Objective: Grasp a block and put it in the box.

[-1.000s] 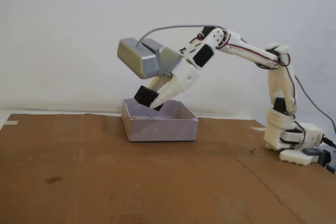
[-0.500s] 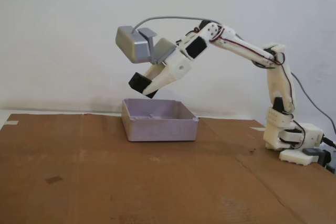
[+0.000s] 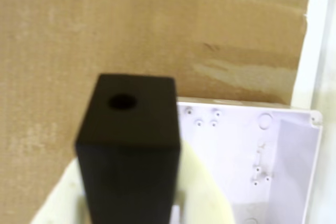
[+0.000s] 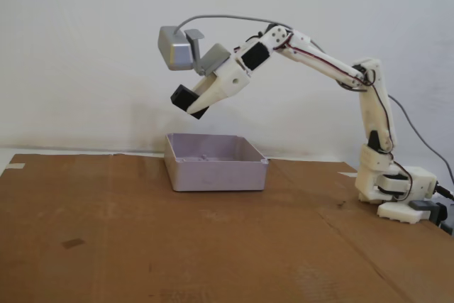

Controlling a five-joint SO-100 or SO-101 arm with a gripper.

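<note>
My gripper (image 4: 191,106) is shut on the black block (image 4: 185,96) and holds it tilted in the air, well above the left part of the pale lavender box (image 4: 214,170) in the fixed view. The wrist view shows the block (image 3: 128,145) up close, with a round hole in its end face and cream fingers (image 3: 210,195) on both sides of it. Below and to the right of it lies the box (image 3: 294,145), whose inside holds nothing that I can see.
The box stands on a brown cardboard sheet (image 4: 142,246) over the table. A silver-grey module (image 4: 175,47) with a grey cable rides on the wrist. The arm's white base (image 4: 397,193) stands at the right, and a white wall is behind.
The arm has risen, carrying the block from just over the box's rim to well above it and slightly left. The grip on the block is unchanged.
</note>
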